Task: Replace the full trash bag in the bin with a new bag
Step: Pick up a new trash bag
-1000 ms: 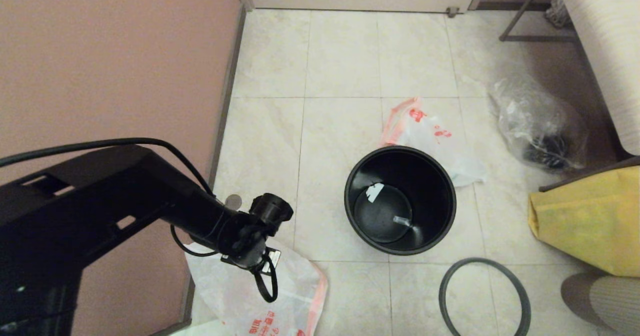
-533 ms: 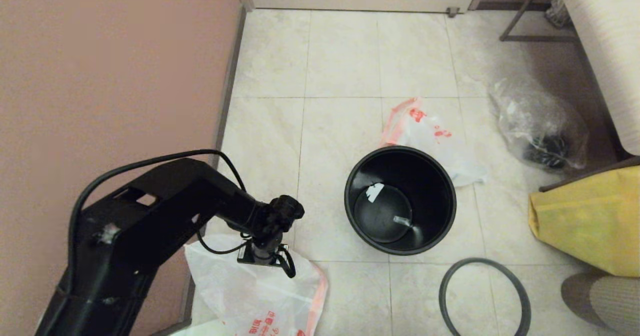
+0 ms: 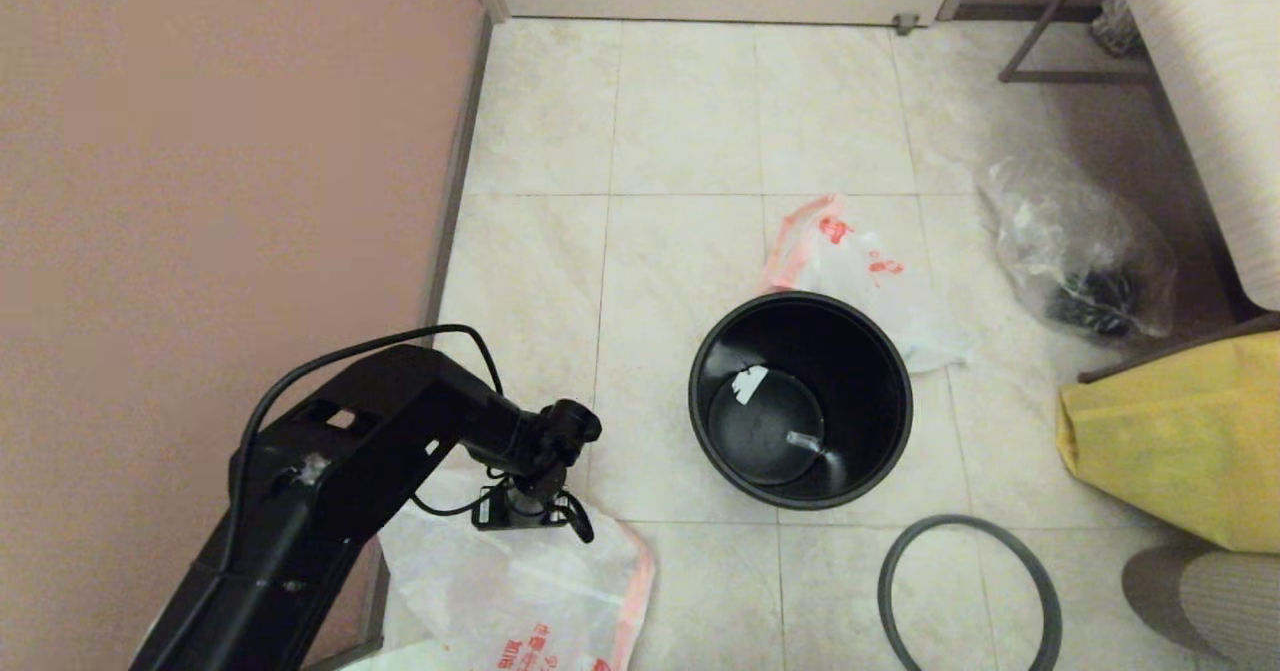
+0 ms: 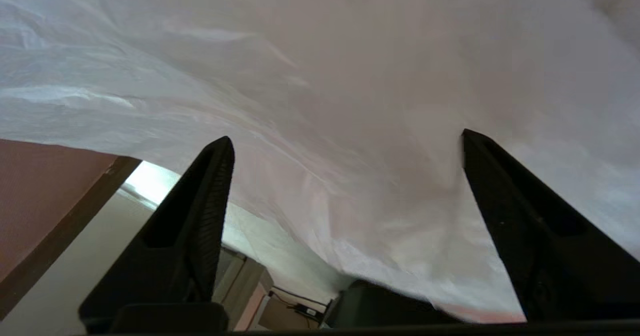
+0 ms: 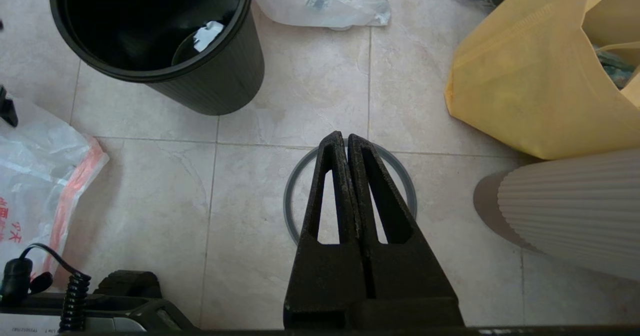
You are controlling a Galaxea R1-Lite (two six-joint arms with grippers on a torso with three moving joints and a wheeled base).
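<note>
The left gripper [image 4: 345, 145] hangs low over the new bag [image 3: 510, 591], its two black fingers [image 4: 200, 211] spread wide apart with the thin white plastic filling the space beyond them; nothing is clamped between them. The new bag lies crumpled on the tiled floor [image 3: 680, 151] on the near, wall side of the bin [image 3: 800, 398], a short way from it, its pink border and red print showing at the nearer end. The bin stands upright and unlined, with a white scrap [image 3: 748, 382] and a small clear bit on its bottom. Its dark grey hoop [image 3: 968, 593] lies flat on the tiles just nearer than the bin. The full trash bag [image 3: 860, 271] rests against the far side of the bin. A clear bag [image 3: 1080, 251] with dark contents sits farther off beyond the bin, and a yellow bag [image 3: 1180, 441] stands beside it. The right gripper [image 5: 347, 140] hangs over the hoop, fingers pressed together and holding nothing.
</note>
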